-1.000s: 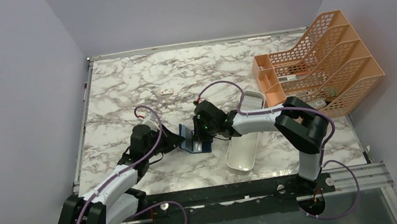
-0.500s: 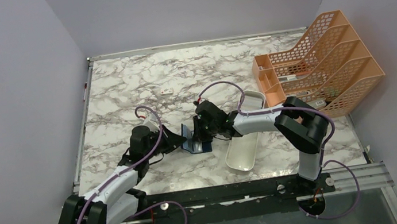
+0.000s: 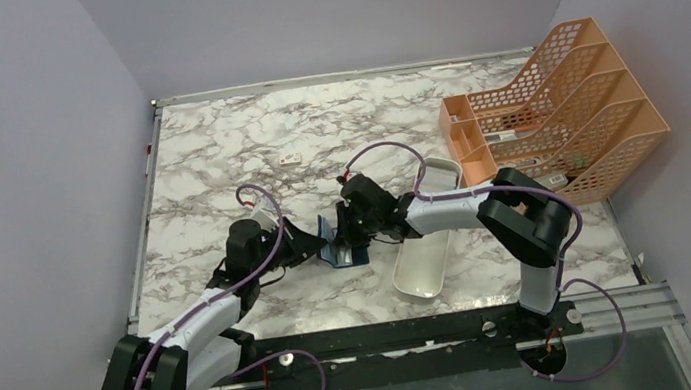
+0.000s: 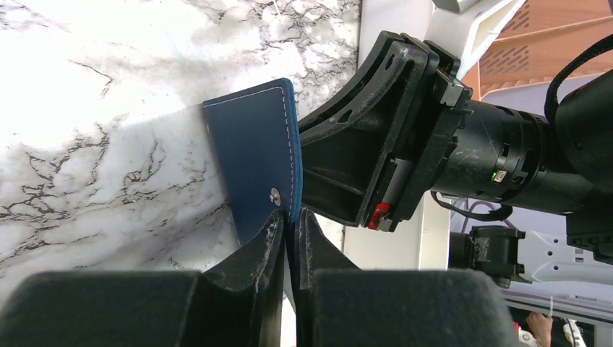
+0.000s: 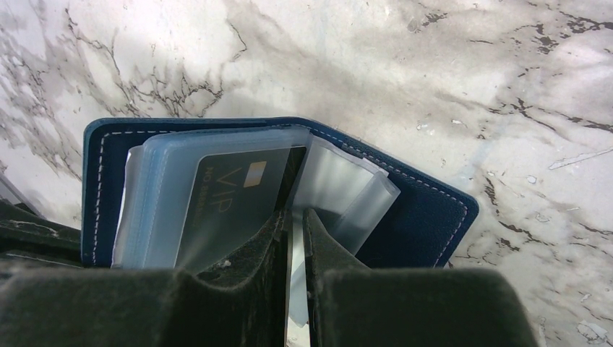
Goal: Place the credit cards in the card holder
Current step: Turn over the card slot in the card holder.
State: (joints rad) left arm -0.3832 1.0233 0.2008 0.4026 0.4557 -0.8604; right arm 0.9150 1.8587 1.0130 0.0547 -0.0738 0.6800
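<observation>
Left hand (image 4: 290, 217) pinches card holder (image 4: 249, 159) — right hand (image 5: 295, 217), card (image 5: 231, 191).

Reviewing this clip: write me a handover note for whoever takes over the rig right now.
Left gripper: shut on the navy cover of the card holder, holding it upright and open.
Right gripper: shut on a thin pale sheet beside the clear sleeves; card or sleeve, unclear.
Done: one dark VIP card sits in a sleeve.
Left: probably seat whatever the right holds, then release.

Marble table (image 3: 215, 152): card holder (image 3: 333, 244) centre, white tray (image 3: 420, 268) beside, orange rack (image 3: 563, 116) right, white block (image 3: 290, 159).
</observation>
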